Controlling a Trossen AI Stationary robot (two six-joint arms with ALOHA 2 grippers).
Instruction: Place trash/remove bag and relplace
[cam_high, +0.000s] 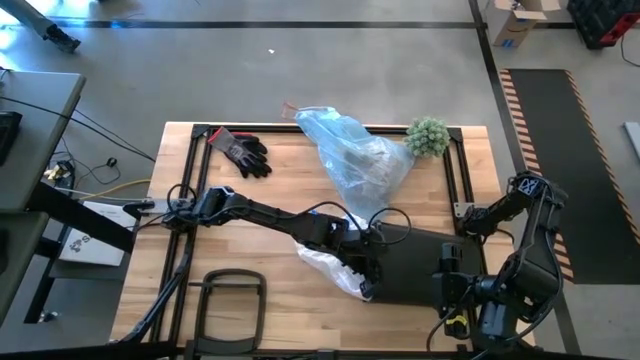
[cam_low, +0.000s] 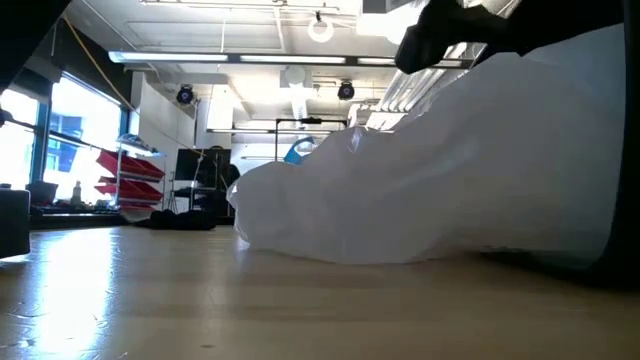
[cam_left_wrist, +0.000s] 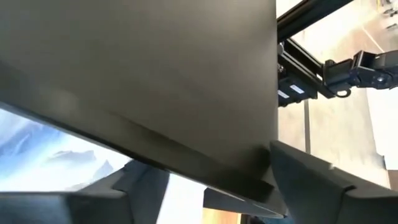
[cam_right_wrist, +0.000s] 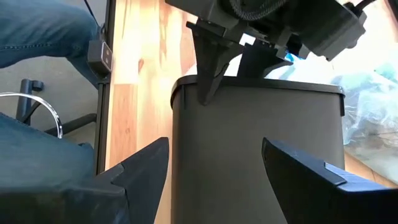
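Observation:
A dark bin (cam_high: 415, 265) lies on its side on the wooden table, its mouth toward the table's left. A white translucent bag (cam_high: 325, 262) is bunched at that mouth, and fills the low view (cam_low: 450, 170). My left gripper (cam_high: 368, 272) is open at the bin's rim (cam_right_wrist: 186, 81), with one finger (cam_right_wrist: 208, 68) outside the wall. My right gripper (cam_right_wrist: 214, 174) is open, its fingers over the bin near its closed end (cam_right_wrist: 249, 149). The light-blue bag (cam_high: 355, 155) rests on the table's far middle, with crumpled trash (cam_high: 378, 172) showing through it. My left gripper stands over the bin's rim (cam_left_wrist: 205, 168) with the wall passing between its open fingers. Whether either finger touches the rim or the white bag cannot be told. My right gripper's fingers are over the bin near its closed end; I cannot tell whether they touch it.
A small green plant (cam_high: 427, 137) sits at the far right corner beside the blue bag. Black gloves (cam_high: 243, 153) lie at the far left. A black frame (cam_high: 228, 300) stands at the near left edge. A person's jeans-clad legs (cam_right_wrist: 37, 37) and a chair (cam_right_wrist: 31, 102) show beyond the table.

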